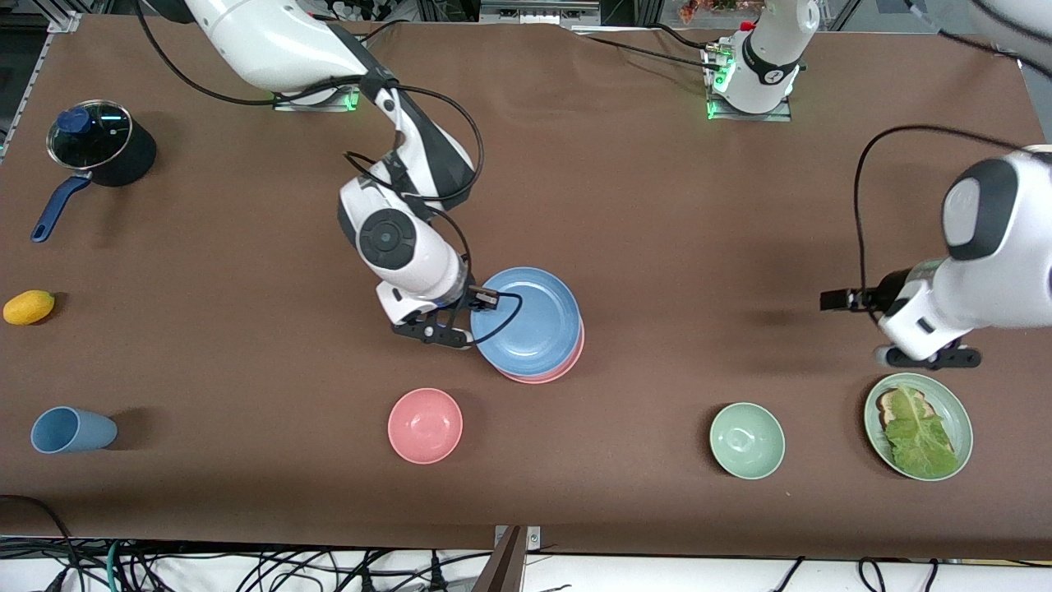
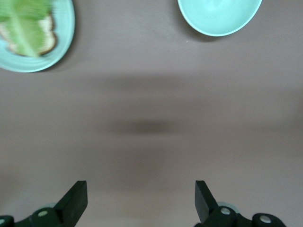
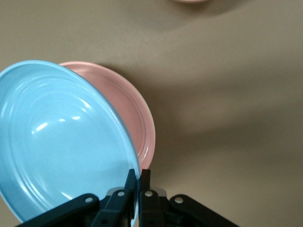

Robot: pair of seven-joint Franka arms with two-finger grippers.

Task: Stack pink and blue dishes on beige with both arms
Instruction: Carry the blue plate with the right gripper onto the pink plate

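The right hand point(image 1: 460, 325) pinches the rim of the blue plate point(image 1: 528, 319), a plain sky-blue dish held tilted over the salmon pink plate point(image 1: 557, 368) at mid-tabletop point(image 1: 657, 205). The left hand point(image 2: 141, 198) hangs open above bare tabletop near the green lettuce plate point(image 1: 957, 411).

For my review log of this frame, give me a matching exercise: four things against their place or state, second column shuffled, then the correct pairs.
Things
1. blue plate
2. pink plate
3. left gripper
4. green plate

Places or states
A. open over bare table
B. holds lettuce on bread
C. gripped by its rim in the right gripper
D. lies under another plate

Pairs: 1-C, 2-D, 3-A, 4-B
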